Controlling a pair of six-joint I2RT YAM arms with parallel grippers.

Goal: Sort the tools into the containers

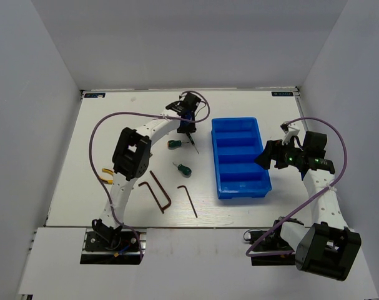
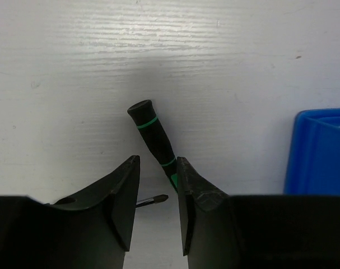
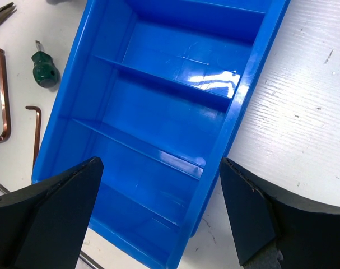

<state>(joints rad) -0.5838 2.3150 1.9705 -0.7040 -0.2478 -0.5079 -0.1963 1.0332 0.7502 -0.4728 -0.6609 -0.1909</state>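
My left gripper (image 1: 188,128) hovers over the table left of the blue tray (image 1: 217,156), its fingers a little apart with nothing between the pads (image 2: 157,159). A slim dark screwdriver with green rings (image 2: 153,134) lies just past its fingertips and runs behind the right finger. It also shows in the top view (image 1: 193,145). One green-handled screwdriver (image 1: 174,144) lies beside it, and its tip (image 2: 157,199) shows between my fingers. A second green-handled screwdriver (image 1: 183,169) lies nearer. My right gripper (image 1: 263,159) is wide open and empty above the tray's right wall (image 3: 159,161). The tray's compartments (image 3: 175,61) hold nothing.
Hex keys (image 1: 158,192) and another (image 1: 189,201) lie near the front edge. Yellow-handled pliers (image 1: 106,175) are partly hidden by the left arm. The right wrist view shows the second green screwdriver (image 3: 45,68), hex keys (image 3: 1,95) and the pliers' tips (image 3: 1,14).
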